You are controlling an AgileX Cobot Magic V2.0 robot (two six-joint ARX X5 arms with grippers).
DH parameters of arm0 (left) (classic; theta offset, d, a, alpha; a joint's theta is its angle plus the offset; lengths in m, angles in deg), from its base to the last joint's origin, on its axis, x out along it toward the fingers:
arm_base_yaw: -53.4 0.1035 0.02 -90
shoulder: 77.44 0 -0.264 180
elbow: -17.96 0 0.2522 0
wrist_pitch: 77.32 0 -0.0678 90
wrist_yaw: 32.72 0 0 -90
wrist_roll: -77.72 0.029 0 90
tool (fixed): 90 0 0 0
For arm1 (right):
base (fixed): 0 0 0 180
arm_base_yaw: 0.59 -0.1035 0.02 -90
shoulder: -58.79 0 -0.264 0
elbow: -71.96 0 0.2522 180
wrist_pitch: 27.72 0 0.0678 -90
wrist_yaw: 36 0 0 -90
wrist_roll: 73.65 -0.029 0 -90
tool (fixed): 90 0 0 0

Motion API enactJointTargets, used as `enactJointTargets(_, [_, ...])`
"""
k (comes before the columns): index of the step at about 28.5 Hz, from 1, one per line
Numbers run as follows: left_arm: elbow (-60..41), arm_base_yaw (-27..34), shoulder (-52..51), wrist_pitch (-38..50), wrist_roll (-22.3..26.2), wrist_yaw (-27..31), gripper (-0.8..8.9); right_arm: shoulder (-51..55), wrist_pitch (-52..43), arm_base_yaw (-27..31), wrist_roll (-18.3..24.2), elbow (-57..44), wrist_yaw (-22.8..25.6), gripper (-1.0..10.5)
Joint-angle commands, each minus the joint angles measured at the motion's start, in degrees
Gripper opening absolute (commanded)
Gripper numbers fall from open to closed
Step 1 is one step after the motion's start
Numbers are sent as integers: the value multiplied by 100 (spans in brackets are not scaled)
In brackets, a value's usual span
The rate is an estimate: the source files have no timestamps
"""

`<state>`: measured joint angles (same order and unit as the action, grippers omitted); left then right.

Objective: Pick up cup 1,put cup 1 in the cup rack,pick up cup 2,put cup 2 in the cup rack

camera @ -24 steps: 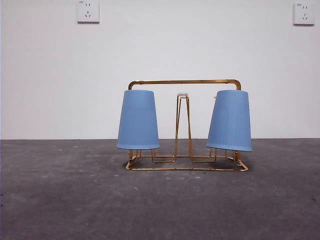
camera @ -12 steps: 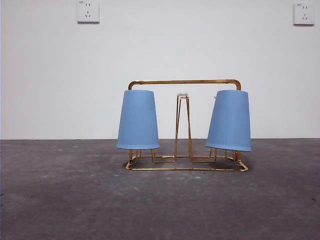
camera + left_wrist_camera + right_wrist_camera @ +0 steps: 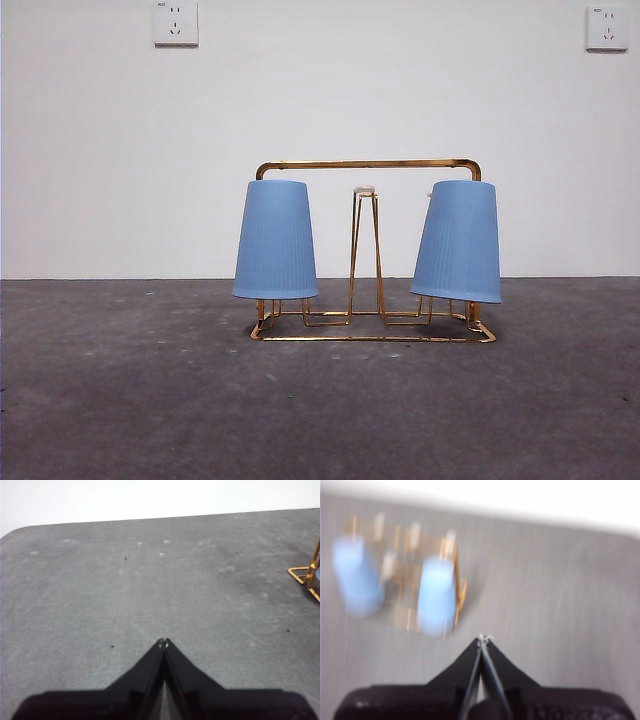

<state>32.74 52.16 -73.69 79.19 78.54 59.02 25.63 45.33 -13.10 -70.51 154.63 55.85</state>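
Both claws are pressed together and hold nothing. Right claw [image 3: 483, 639] hangs above bare table with its tips meeting at a point; its wrist picture is blurred, but the rack and both cups show ahead of it and well apart from it. Left claw [image 3: 163, 642] is likewise closed tip to tip over the grey table [image 3: 150, 580], with only a gold corner of the rack [image 3: 307, 575] showing at the edge of its picture. Neither arm shows in the front view.

In that front view the rack [image 3: 368, 164] stands on the table [image 3: 320, 410] at mid depth, its arch handle running level across the top and a narrow peg [image 3: 365, 250] rising in the middle. Left cup [image 3: 275, 240] sits mouth down over a peg at the rack's left end and looks upright. Right cup [image 3: 458, 241] sits mouth down at the right end and leans slightly, its rim lower on the right. Both cups are pale blue and ribbed, their rims clear of the rack's base wire. From the right wrist the two cups [image 3: 437, 597] [image 3: 355, 577] seem to sit the same way, though the blur makes that hard to confirm.

Behind the table is a white wall with a socket [image 3: 176, 22] high on the left and another socket [image 3: 607, 27] high on the right.
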Motion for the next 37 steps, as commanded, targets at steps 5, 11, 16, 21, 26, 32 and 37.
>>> enactJointTargets(5, [-57, 17, 2, 37, -37, -28, -3, 1615, -3091, 1244, 92, -2887, -979, 1])
enactJointTargets(11, [-57, 17, 2, 37, -37, -28, -3, 2479, -4398, 1340, 96, -4767, -931, 1])
enactJointTargets(16, [-57, 17, 2, 37, -37, -28, -3, 2981, -5005, 1340, 94, -5875, -929, 1])
enactJointTargets(21, [-57, 17, 2, 37, -37, -28, -3, 3272, -5401, 1338, 90, -6651, -929, 1])
enactJointTargets(26, [-57, 17, 7, 37, -37, -28, -3, 3272, -5042, 1338, 101, -6808, -721, 1])
enactJointTargets(32, [-57, 17, 11, 37, -37, -28, -3, 3272, -4909, 1338, 92, -6808, -634, 1])
enactJointTargets(37, [-57, 17, 13, 37, -37, -28, -3, 3272, -4909, 1329, -157, -6808, -632, 1])
